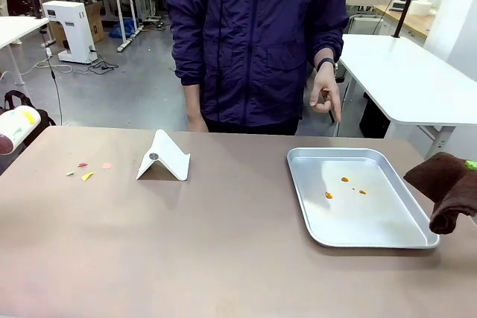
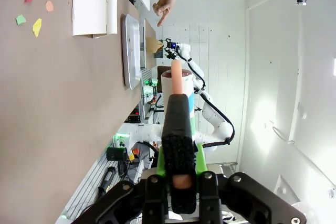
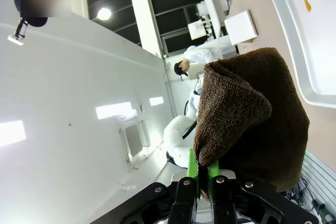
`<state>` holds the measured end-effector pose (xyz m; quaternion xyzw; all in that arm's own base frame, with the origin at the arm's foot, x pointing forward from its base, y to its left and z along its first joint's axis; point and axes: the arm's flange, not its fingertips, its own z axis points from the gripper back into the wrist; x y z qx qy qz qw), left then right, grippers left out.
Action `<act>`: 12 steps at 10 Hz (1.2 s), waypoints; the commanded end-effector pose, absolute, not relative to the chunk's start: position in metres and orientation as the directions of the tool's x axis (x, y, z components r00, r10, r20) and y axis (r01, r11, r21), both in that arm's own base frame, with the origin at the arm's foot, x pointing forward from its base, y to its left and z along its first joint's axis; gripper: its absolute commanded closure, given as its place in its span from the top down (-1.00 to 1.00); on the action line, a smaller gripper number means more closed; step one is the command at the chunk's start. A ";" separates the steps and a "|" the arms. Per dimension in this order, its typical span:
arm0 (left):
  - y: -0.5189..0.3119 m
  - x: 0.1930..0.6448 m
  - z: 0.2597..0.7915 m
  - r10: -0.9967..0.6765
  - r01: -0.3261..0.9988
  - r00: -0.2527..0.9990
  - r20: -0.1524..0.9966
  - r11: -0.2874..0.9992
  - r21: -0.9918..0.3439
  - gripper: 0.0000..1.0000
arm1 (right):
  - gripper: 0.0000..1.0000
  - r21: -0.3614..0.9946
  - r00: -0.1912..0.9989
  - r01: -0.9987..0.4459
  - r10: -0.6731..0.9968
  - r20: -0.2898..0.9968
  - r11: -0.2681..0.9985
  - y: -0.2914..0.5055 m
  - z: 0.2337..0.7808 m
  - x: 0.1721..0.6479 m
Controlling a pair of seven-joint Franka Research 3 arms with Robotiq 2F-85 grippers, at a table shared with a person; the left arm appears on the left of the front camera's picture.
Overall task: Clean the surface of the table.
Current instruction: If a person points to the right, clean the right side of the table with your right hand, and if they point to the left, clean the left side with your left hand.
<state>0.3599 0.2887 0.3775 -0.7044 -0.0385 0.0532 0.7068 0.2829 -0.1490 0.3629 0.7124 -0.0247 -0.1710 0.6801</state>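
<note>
The brownish-tan table (image 1: 223,251) carries several small paper scraps (image 1: 87,171) in red, pink, green and yellow at its far left. My left gripper (image 2: 181,182) is shut on the black handle of a lint roller (image 2: 177,124). The roller's white roll (image 1: 15,128) hangs at the table's left edge with coloured bits stuck to it. My right gripper (image 3: 205,179) is shut on a dark brown cloth (image 3: 252,114). That cloth (image 1: 447,188) hangs above the table's right edge, beside the tray.
A silver metal tray (image 1: 387,237) lies right of centre with a few orange crumbs (image 1: 344,180) in it. A white folded stand (image 1: 164,158) sits left of centre. A person stands at the far edge, one hand (image 1: 326,94) pointing down above the tray's far side.
</note>
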 end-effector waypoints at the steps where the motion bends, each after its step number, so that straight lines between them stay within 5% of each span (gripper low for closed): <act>1: 0.289 0.357 0.381 0.122 -0.020 0.992 -0.019 0.004 -1.000 -1.00 | -0.84 0.971 0.936 0.239 -0.257 -0.239 -0.029 -0.143 0.362 0.293; 7: 0.289 0.357 0.381 0.122 -0.020 0.992 -0.019 0.004 -1.000 -1.00 | -0.84 0.824 0.968 0.245 -0.183 -0.175 0.511 -0.090 0.394 0.400; 12: 0.289 0.357 0.381 0.122 -0.020 0.992 -0.019 0.004 -1.000 -1.00 | -0.84 0.598 0.969 0.245 -0.220 -0.116 0.763 -0.060 0.383 0.471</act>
